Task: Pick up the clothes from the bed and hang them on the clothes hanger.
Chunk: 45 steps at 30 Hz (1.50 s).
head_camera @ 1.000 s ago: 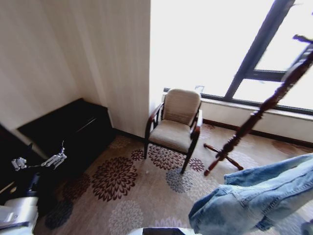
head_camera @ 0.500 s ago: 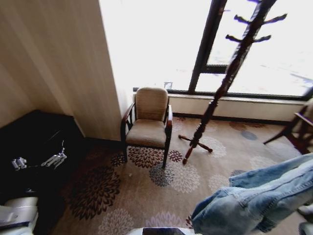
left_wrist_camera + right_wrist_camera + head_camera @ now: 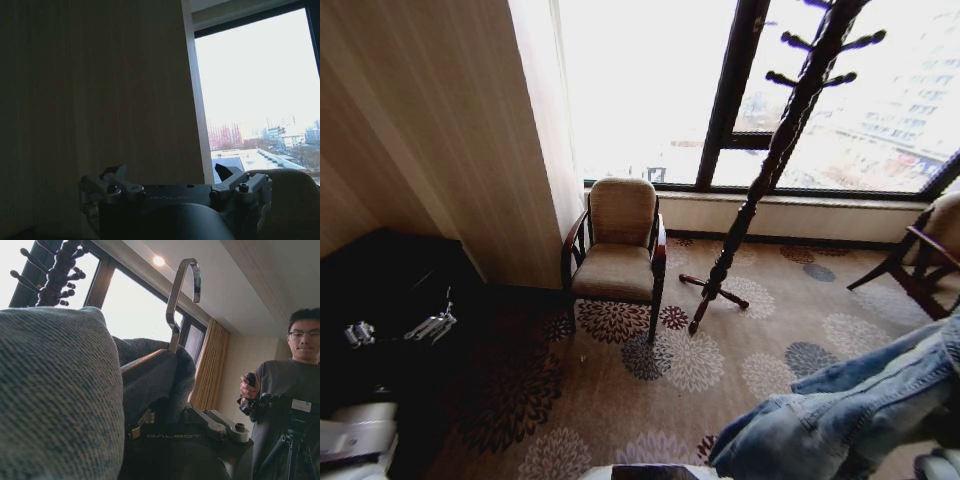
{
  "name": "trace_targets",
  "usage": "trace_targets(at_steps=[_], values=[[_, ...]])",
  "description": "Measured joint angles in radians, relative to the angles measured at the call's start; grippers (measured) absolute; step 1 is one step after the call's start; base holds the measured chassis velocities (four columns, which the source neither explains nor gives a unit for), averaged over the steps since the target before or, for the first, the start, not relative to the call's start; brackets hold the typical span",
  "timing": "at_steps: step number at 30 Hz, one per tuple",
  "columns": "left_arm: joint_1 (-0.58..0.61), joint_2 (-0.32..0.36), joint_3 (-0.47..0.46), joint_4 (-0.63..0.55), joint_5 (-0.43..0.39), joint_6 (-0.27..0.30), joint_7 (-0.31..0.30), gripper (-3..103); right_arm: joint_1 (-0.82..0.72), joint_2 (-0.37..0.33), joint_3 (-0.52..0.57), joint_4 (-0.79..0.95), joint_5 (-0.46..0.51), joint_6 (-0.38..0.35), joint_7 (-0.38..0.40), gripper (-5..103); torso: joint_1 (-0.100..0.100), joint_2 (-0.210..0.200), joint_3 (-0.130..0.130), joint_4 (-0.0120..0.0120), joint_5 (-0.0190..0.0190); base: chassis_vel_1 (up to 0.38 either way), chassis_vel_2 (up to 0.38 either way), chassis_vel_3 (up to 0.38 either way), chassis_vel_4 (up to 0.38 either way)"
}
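Observation:
The clothes, a light blue denim jacket (image 3: pixel 850 410), hang at the lower right of the head view, above the patterned carpet. In the right wrist view the jacket (image 3: pixel 55 390) is draped over the clothes hanger (image 3: pixel 150 362), whose metal hook (image 3: pixel 182 290) stands up above the collar. My right gripper (image 3: pixel 170 407) is shut on the hanger under the denim. My left gripper (image 3: pixel 400 330) is held out at the lower left over a black cabinet. Its fingers (image 3: pixel 225 172) are open and hold nothing. The bed is out of view.
A tall dark wooden coat stand (image 3: pixel 770 170) with pegs stands on the carpet before the window; its top (image 3: pixel 57 270) is seen beyond the jacket. A beige armchair (image 3: pixel 617 250) sits left of it, another chair (image 3: pixel 930 250) at the right edge, a black cabinet (image 3: pixel 390 280) at the left.
The head view has swung to the right: wall, armchair and coat stand have slid left, and the stand is now upright near the middle. The jacket stays at the lower right.

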State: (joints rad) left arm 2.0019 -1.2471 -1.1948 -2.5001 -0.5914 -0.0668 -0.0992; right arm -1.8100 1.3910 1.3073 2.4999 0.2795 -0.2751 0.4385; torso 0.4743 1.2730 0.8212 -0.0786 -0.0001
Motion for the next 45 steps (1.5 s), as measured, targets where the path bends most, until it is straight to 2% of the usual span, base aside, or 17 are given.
trace_targets(at_steps=[24,45], values=[[0.000,0.000,0.000,0.000,0.000,0.000,0.000,100,-0.005,0.006,0.000,0.000,-0.006,0.025,0.001,20,0.000,0.000,0.000,-0.0001,0.0001,-0.014,0.010,0.012,-0.012],[0.000,0.000,0.000,0.000,0.000,0.000,0.000,100,-0.013,0.026,-0.013,0.000,-0.020,0.055,-0.002,20,0.000,0.000,0.000,0.0000,0.0000,-0.097,0.099,0.091,-0.095]])
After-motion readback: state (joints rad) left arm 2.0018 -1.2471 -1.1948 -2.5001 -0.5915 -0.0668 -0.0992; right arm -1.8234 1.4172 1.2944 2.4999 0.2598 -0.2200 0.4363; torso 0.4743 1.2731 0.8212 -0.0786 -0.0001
